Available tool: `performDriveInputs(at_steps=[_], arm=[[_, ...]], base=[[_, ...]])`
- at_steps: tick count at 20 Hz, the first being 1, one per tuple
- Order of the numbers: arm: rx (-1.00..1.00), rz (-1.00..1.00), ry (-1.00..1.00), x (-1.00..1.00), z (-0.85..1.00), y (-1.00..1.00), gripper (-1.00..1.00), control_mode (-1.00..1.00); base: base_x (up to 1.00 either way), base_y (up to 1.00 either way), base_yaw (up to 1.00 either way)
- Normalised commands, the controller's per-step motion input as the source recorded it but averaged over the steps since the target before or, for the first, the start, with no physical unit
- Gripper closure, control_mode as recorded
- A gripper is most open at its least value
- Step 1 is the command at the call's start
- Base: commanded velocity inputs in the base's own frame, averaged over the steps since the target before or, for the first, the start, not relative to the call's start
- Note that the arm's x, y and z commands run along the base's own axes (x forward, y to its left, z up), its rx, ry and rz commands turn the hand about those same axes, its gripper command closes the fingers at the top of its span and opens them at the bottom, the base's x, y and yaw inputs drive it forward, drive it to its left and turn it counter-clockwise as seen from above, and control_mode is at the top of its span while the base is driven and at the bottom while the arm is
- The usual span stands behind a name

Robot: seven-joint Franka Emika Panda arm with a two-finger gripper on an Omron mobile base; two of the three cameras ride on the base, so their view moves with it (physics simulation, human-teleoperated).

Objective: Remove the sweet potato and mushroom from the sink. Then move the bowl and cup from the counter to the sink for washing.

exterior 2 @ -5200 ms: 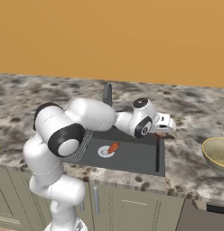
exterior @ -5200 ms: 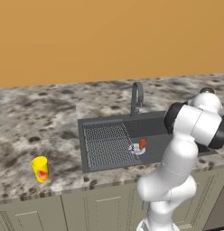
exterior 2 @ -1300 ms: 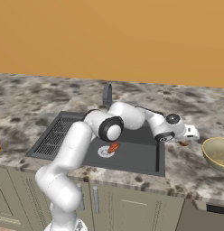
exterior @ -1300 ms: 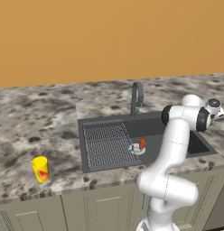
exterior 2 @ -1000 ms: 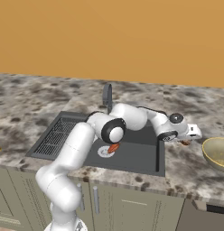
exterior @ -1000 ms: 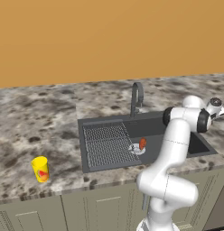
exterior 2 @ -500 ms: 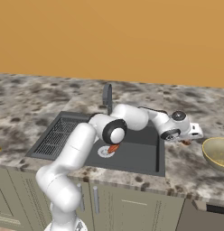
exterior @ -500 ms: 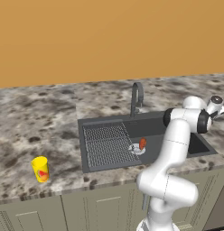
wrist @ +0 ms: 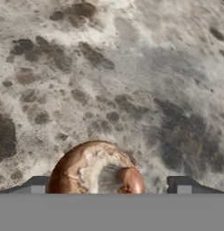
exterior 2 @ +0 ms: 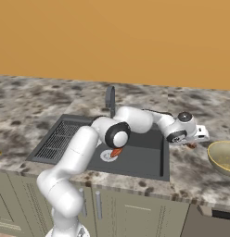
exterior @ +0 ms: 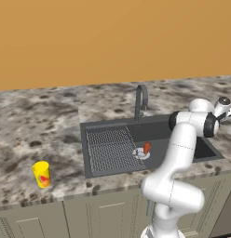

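Sink [exterior: 206,151] sits in the granite counter [exterior: 38,135] in the left base view, with the sweet potato [exterior: 146,148] lying on the basin floor by the round drain, beside the ribbed grid. The yellow cup [exterior: 41,174] stands upright on the counter well to the left of the basin, near the front edge. The arm reaches over the basin's right end, its hand [exterior: 227,110] at the picture's right border.

From the right base view, the hand [exterior 2: 200,137] hangs low over the counter just past the sink's right rim. A small brown lump, the mushroom [exterior 2: 191,145], lies on the counter under it. The tan bowl [exterior 2: 222,156] stands near, further right. The sweet potato [exterior 2: 116,151] shows by the drain, partly behind the arm.

Looking along the hand, the mushroom [wrist: 95,168] rests on the speckled stone between the two finger tips [wrist: 36,184], which stand spread wide to either side with gaps, clear of it, so the hand is released.
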Motion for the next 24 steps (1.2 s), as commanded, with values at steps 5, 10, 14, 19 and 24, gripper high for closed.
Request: performDriveInputs(at_steps=[5,10,14,19,24], arm=[[0.03,0.0,0.04,-0.16,0.21,0.01,-1.0,-1.0],[0.0,0.0,0.0,-0.17,0.27,0.13,-1.0,-1.0],[0.0,0.0,0.0,-0.19,0.24,0.23,-1.0,-1.0],[0.0,0.0,0.0,-0.23,0.18,0.22,-1.0,-1.0],[0.0,0.0,0.0,-0.26,0.15,0.24,-1.0,-1.0]], base=[[0.0,0.0,0.0],[0.0,0.0,0.0],[0.0,0.0,0.0],[0.0,0.0,0.0],[0.0,0.0,0.0]])
